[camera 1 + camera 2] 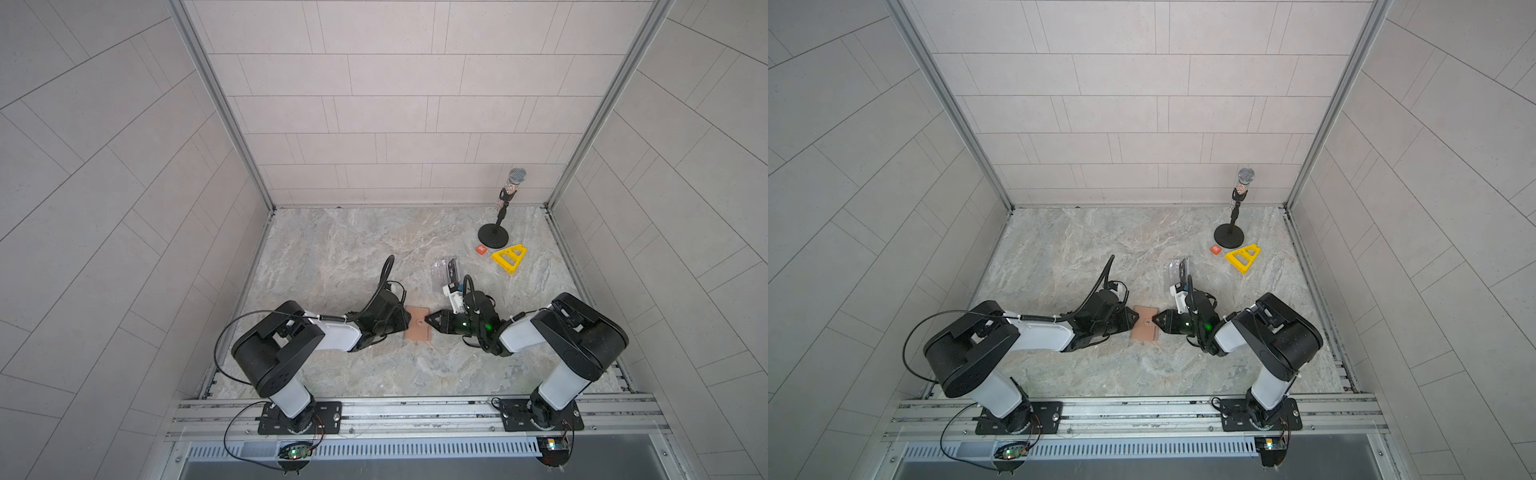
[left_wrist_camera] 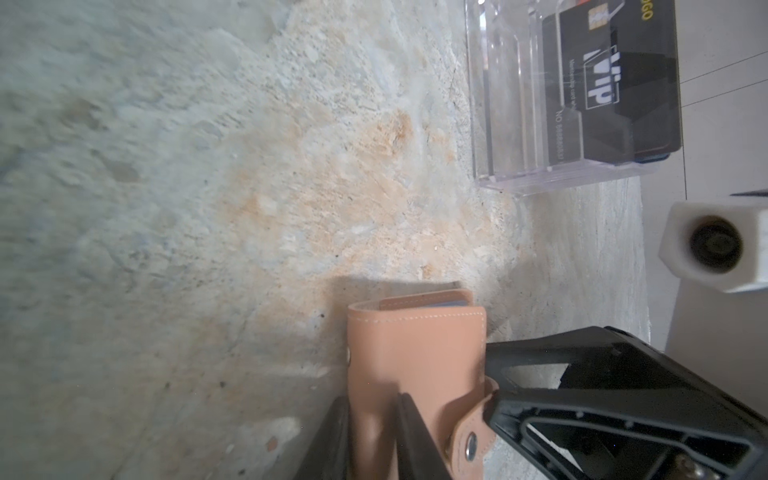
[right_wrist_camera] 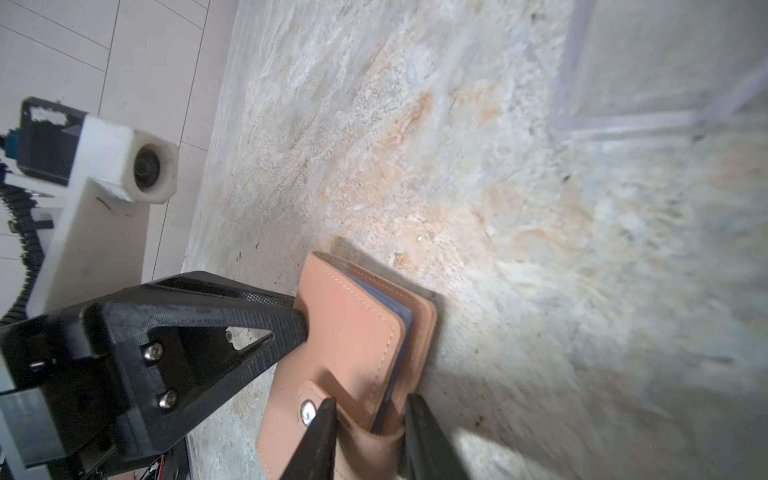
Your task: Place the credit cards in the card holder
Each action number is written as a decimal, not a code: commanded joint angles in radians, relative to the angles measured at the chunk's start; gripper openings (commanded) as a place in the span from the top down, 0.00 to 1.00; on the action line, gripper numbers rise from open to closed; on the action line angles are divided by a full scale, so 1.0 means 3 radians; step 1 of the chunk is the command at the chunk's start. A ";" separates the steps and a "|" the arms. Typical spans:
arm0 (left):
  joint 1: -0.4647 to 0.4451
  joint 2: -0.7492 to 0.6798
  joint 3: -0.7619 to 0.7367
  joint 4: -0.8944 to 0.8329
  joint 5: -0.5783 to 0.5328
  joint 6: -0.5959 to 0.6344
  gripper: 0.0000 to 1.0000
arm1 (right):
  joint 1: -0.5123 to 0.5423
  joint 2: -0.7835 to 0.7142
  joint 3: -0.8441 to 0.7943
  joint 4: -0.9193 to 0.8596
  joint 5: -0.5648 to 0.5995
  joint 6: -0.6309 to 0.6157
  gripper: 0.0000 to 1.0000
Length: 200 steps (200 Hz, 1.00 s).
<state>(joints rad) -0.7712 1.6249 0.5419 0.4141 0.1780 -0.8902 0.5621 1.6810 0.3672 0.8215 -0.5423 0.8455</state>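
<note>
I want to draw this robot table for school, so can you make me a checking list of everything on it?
Surface: marbled stone-look table, no spills seen.
Job's things: tan card holder between both tools; black card in the clear box.
Clutter: orange tile, yellow triangle and microphone stand, far right.
Tools: left tool shut on one edge of the card holder; right tool shut on its snap-tab edge.
Cables: a black cable arches over each wrist.
Surroundings: pale tiled walls; metal rail in front.
</note>
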 commanded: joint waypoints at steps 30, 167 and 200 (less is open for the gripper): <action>-0.0066 0.0038 -0.0114 -0.0455 -0.0013 0.0022 0.75 | 0.0055 0.0007 -0.0068 -0.0425 -0.0113 -0.0008 0.67; -0.0132 -0.0001 -0.0098 -0.0478 -0.0104 -0.0009 0.75 | 0.0266 0.0239 0.0137 -0.0769 0.0023 -0.0136 0.73; -0.0163 0.0040 -0.0060 -0.0496 -0.0113 -0.0004 0.75 | 0.0322 0.0256 0.0171 -0.0819 0.0029 -0.0149 0.72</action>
<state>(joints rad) -0.7883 1.6020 0.5400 0.3744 0.1028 -0.8936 0.6041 1.6924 0.4248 0.7441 -0.5064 0.7979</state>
